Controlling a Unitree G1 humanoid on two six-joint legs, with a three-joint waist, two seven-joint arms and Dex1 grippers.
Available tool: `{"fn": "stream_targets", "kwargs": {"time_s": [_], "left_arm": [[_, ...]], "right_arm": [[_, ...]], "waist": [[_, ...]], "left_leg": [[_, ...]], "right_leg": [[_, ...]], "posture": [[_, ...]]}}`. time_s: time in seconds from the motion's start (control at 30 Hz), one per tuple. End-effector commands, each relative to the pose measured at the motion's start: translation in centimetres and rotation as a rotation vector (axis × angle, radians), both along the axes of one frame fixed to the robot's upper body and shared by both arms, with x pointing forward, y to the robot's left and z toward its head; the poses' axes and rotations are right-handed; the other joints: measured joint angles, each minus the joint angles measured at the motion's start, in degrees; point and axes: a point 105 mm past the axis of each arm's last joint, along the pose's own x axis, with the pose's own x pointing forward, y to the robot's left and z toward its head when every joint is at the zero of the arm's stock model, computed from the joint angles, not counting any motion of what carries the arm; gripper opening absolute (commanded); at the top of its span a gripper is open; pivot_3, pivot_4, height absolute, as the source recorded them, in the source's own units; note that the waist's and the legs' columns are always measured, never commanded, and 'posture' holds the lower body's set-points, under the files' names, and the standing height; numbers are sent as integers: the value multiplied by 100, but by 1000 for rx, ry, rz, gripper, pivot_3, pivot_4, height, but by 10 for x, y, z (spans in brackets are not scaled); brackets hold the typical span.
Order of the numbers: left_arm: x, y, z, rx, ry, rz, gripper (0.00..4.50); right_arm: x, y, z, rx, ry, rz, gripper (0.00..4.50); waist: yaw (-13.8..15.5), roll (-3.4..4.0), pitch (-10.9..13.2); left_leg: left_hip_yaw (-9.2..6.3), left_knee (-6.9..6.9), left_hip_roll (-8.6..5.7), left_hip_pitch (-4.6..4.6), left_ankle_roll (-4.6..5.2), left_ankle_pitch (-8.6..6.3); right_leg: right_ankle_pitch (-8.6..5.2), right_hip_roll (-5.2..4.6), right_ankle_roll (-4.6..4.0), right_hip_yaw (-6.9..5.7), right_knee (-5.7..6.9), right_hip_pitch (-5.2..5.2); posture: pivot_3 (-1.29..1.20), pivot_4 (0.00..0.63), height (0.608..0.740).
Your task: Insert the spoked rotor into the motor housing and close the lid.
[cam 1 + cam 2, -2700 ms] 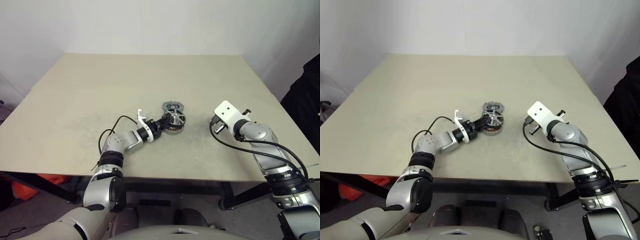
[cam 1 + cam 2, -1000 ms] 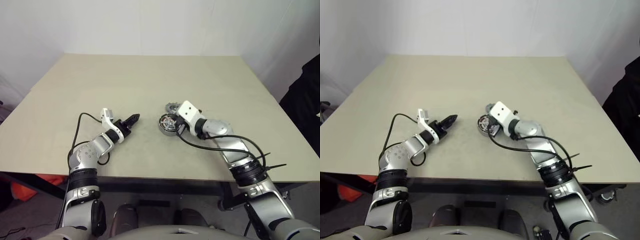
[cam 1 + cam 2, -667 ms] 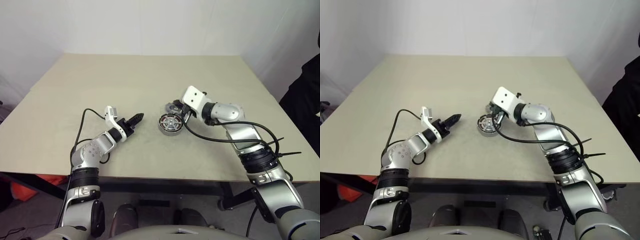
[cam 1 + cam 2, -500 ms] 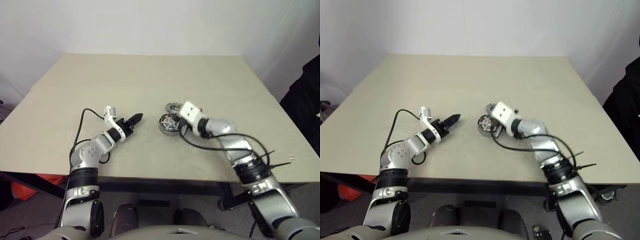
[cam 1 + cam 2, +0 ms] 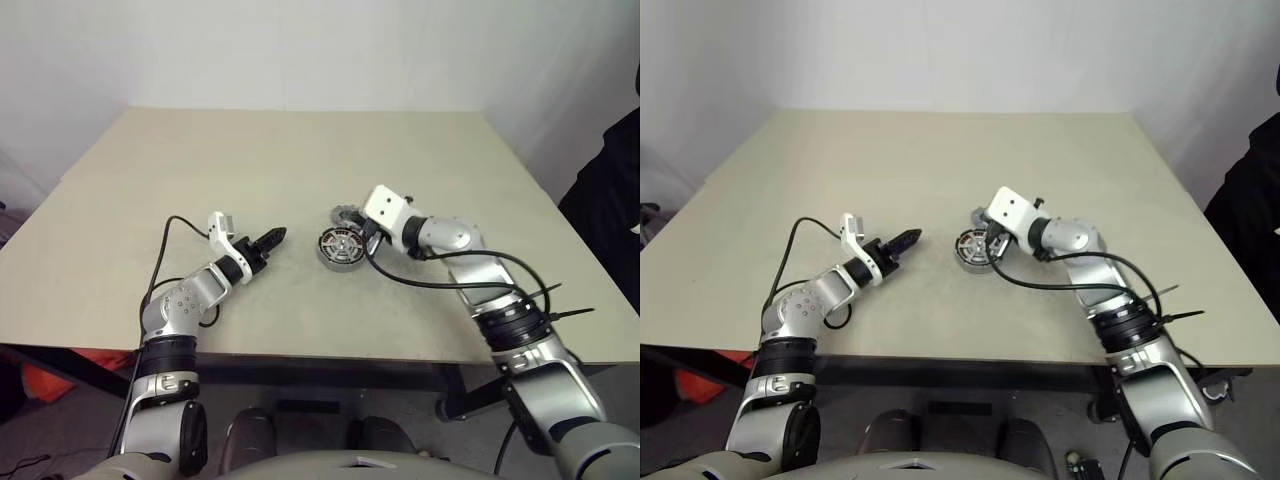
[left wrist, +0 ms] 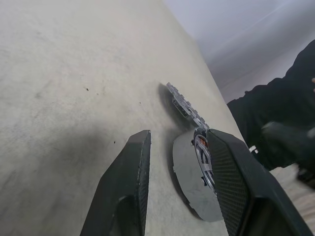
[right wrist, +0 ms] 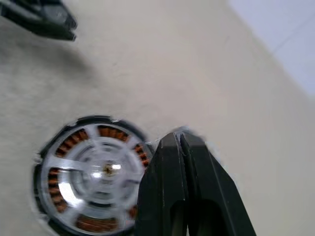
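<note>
The motor housing [image 5: 340, 247] stands on the table's middle, its grey wall [image 6: 186, 169] seen edge-on in the left wrist view. The spoked rotor [image 7: 106, 169] appears seated inside it, silver spokes over copper windings within a dark rim. The lid [image 5: 346, 214] lies flat on the table just behind the housing. My right gripper [image 7: 174, 139] is shut and empty, hovering over the housing's right rim [image 5: 366, 240]. My left gripper [image 5: 274, 237] is open and empty, level above the table to the left of the housing, pointing at it.
The beige table [image 5: 300, 150] stretches wide on all sides of the parts. A person in dark clothing [image 5: 612, 185] stands at the right edge. Black cables loop from both wrists over the table's front part.
The left gripper has let go of the parts and drawn back to the left, then held still. The right arm has swung in from the right and shifted slightly up beside the housing.
</note>
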Motion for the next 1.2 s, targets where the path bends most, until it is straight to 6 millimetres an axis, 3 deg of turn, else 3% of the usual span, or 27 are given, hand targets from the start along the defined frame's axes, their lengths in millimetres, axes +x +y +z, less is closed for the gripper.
{"fn": "stream_targets", "kwargs": {"time_s": [0.03, 0.13, 0.33, 0.53, 0.83, 0.97, 1.07, 1.2], "left_arm": [[3, -6, 13, 5, -60, -19, 1904], [3, -10, 16, 5, -76, -48, 1904], [-3, -23, 13, 176, -145, -137, 1943], [-11, -30, 13, 293, -209, -195, 1943], [-24, -36, 16, 370, -262, -251, 1943], [-24, -35, 15, 378, -261, -250, 1943], [-23, -34, 14, 383, -258, -248, 1943], [-22, -32, 15, 386, -256, -237, 1943]], "right_arm": [[-10, -11, 4, -244, -54, 149, 0], [-20, -24, -3, -406, 17, 278, 0], [-15, -22, -10, -619, -37, 443, 1894], [-11, -2, -25, -648, -36, 544, 1894], [-9, 6, -38, -680, -43, 611, 1894], [-5, 6, -53, -694, -12, 612, 1894], [-6, 9, -57, -679, 3, 626, 1268], [-2, 12, -57, -678, -9, 622, 81]], "waist": [[15, -1, 0], [2, -2, 1], [-76, -1, 1], [-126, -2, 1], [-149, -2, 1], [-156, -2, 1], [-163, -1, 1], [-190, -6, -2]], "left_leg": [[-1, 1, 0, -5, 2, -1], [-1, 14, -2, -22, 14, -8], [2, 21, 6, -24, 4, -1], [-1, 33, 9, -42, 8, -3], [-3, 85, 17, -73, 35, -19], [-3, 112, 26, -68, 34, -20], [-2, 119, 27, -55, 28, -16], [-2, 122, 39, -35, 14, -8]], "right_leg": [[-1, -1, 2, -1, -1, -1], [-2, -3, 3, -1, -2, -10], [2, 0, -4, -4, 14, -29], [7, 0, -12, -9, 17, -38], [8, 0, -14, -15, 25, -46], [10, 2, -17, -14, 48, -43], [12, 2, -20, -12, 66, -40], [11, 13, -20, -11, 79, -29]], "posture": [[0, 0, 740], [0, 0, 740], [0, 0, 740], [0, 0, 740], [0, 0, 740], [0, 0, 740], [0, 0, 740], [0, 0, 740]]}}
